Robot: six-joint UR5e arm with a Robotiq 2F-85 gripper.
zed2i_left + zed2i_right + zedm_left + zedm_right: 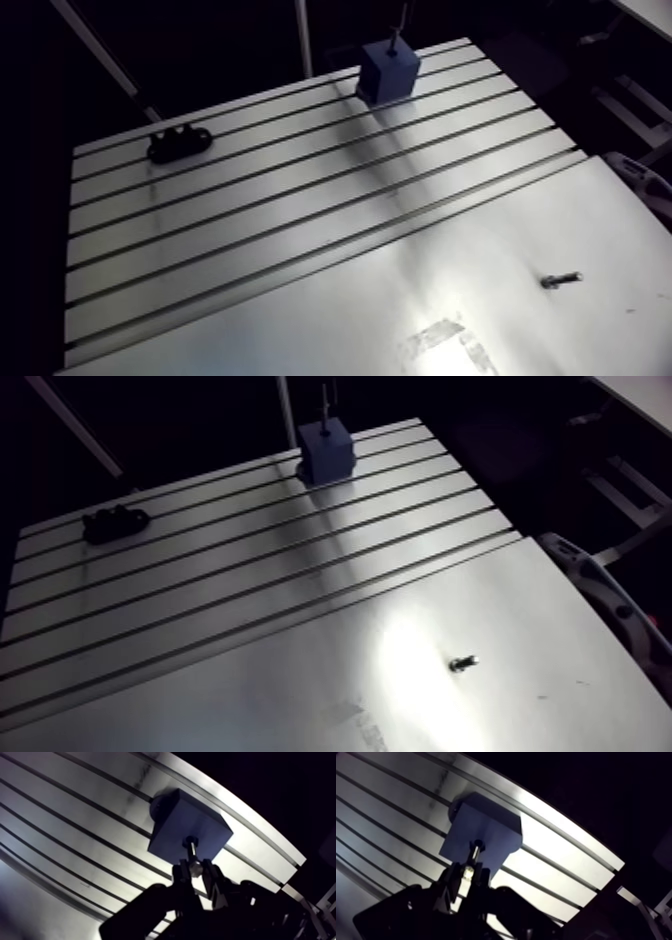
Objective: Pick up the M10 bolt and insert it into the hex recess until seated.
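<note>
Blue and square, the block [388, 72] sits in the upper middle of the arm view, near the far edge of the slotted table [250, 230]. Its recess faces up so a bolt can enter from straight above. In the wrist view the gripper [196, 871] has its jaws pinched on the M10 bolt [192, 854] — gripped by one end, the rest standing out ahead of the fingers so the free end reaches the hole unhindered. That end is at the dark hex recess [191, 842] in the block's top face. How deep it sits I cannot tell, so I judge insertion begun, not seated. A second small bolt [562, 280] lies at the lower right on the smooth plate [560, 200], and a black fixture [180, 143] at the upper left — both well apart from the work.
</note>
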